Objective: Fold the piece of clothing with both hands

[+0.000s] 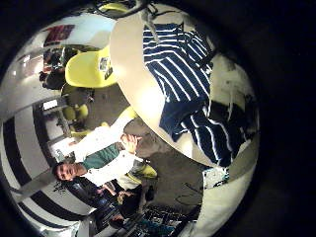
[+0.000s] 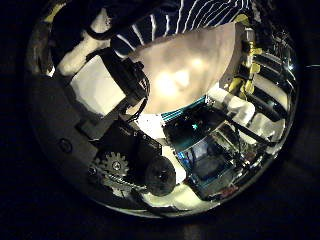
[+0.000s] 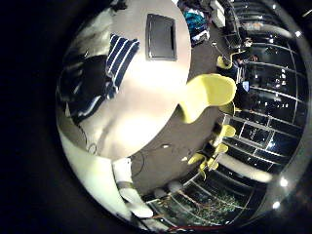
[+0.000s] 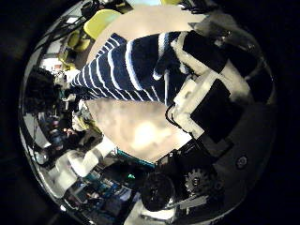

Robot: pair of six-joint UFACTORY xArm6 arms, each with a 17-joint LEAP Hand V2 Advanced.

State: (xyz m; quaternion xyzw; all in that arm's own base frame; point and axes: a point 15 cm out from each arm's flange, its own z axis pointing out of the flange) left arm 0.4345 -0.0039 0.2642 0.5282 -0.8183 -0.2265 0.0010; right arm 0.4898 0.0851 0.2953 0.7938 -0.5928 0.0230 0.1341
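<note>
Right robot hand [image 4: 211, 89] is up over the desk [image 4: 141, 127], fingers [image 4: 202, 56] bent down close by the edge of the striped shirt [image 4: 122, 66]; can't tell if they actually pinch the cloth. Left robot hand [image 2: 100, 85] w/ its fingers [image 2: 75, 45] reaching toward the same shirt [image 2: 170, 20], tips near the hem, grip also unclear from here. Shirt is dark w/ white stripes, lying spread on the pale round desk [image 1: 148, 89], bunched and darker at one end [image 1: 212, 123], flatter at the other [image 1: 173, 59]. From the right palm's far side the shirt [image 3: 97, 73] sits near the desk edge, a dark flat pad [image 3: 161, 36] lying apart from it on the same desk [image 3: 136, 107]. Yellow chairs [image 3: 207, 95] stand just beside the desk.
</note>
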